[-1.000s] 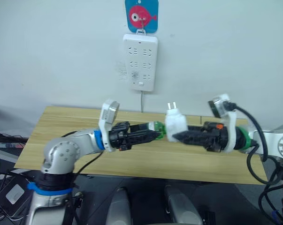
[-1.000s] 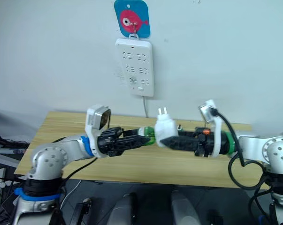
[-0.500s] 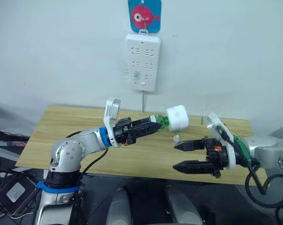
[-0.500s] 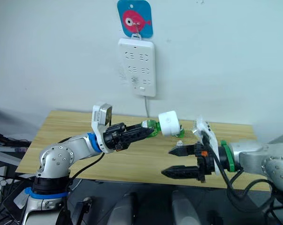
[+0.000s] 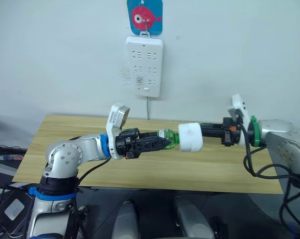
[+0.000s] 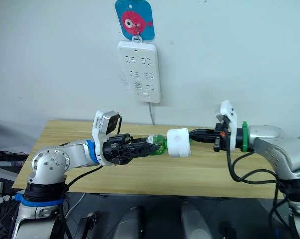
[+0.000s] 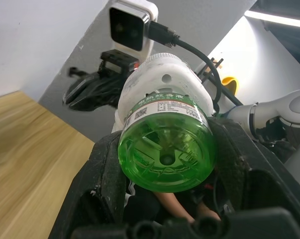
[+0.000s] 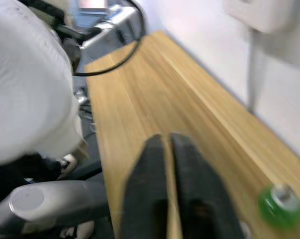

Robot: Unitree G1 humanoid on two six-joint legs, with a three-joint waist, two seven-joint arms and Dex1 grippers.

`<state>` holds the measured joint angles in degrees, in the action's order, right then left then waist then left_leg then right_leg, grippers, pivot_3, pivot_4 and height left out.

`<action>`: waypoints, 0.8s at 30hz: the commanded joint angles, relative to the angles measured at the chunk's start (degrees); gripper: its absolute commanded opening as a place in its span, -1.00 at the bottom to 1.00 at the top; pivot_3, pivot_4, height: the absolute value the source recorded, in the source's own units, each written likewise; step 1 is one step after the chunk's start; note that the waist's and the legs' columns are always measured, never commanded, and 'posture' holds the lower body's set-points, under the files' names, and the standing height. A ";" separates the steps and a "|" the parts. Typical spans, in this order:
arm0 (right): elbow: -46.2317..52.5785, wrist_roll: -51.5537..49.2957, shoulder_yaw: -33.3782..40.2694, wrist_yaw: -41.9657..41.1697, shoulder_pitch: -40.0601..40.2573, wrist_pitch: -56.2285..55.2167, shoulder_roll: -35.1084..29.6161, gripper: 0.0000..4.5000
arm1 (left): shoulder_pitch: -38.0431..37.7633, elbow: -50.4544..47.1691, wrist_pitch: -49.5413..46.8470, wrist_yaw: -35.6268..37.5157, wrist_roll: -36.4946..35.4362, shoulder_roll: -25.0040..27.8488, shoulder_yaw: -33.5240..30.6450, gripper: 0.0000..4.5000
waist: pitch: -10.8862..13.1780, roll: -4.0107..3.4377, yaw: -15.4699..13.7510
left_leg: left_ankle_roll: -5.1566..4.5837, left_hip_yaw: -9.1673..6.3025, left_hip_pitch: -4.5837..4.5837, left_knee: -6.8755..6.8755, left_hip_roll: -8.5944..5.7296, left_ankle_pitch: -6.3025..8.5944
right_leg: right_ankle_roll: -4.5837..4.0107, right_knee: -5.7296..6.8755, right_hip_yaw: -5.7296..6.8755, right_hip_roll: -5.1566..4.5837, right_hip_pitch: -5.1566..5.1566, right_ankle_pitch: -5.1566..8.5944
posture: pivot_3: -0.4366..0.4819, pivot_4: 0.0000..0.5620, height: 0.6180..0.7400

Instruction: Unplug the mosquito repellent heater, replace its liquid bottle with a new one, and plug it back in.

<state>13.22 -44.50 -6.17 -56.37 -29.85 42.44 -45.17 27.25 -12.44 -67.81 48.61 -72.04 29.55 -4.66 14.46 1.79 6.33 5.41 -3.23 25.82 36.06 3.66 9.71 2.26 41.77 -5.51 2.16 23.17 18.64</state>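
The mosquito repellent heater, a rounded white unit, hangs in the air over the table, sitting on the neck of a green liquid bottle. My left gripper is shut on that bottle; in the left wrist view the green base sits between the black fingers. From the right, my right gripper points at the heater's side, shut with nothing between its fingers. Whether its tips touch the heater I cannot tell.
A long white power strip hangs on the wall under a blue fish hook, its cable dropping behind the wooden table. A small green bottle stands on the table near the wall.
My right gripper let go of the heater, dropped away open, then closed and came back up beside it. The heater stays on the bottle in my left gripper, turned over.
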 commanded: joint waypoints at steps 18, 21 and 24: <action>16.48 -20.62 8.97 4.20 -0.48 16.58 0.90 -1.00 | -1.03 1.69 4.93 -2.56 3.44 -2.56 -1.30 0.04 | 0.00 0.00 -0.21 | 0.00 -0.01 0.01 0.05 -0.05 0.00 | 0.05 0.07 0.02 -0.07 -0.01 0.02 | -0.40 -0.30 0.41; 14.70 -25.06 11.14 6.81 -2.86 18.57 1.12 -1.00 | -1.40 1.52 5.04 -1.97 4.04 -2.42 -1.11 0.04 | 0.00 0.00 -0.14 | 0.00 0.01 0.01 0.06 -0.05 -0.01 | 0.04 0.07 0.00 -0.06 0.00 0.02 | -0.39 -0.30 0.41; 12.53 -27.98 12.33 10.11 -5.03 19.60 2.24 -1.00 | -1.75 1.15 4.60 -1.18 4.15 -2.03 -0.74 0.04 | 0.00 0.00 -0.07 | 0.00 0.01 0.01 0.06 -0.05 0.00 | 0.04 0.07 0.00 -0.06 -0.01 0.02 | -0.39 -0.31 0.41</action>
<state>25.69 -69.80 4.24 -47.69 -33.91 61.62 -43.39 25.32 -9.87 -63.55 45.88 -67.41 27.29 -5.18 14.46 1.79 6.27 5.40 -3.22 25.84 36.12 3.62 9.70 2.30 41.84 -5.51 2.09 23.16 18.66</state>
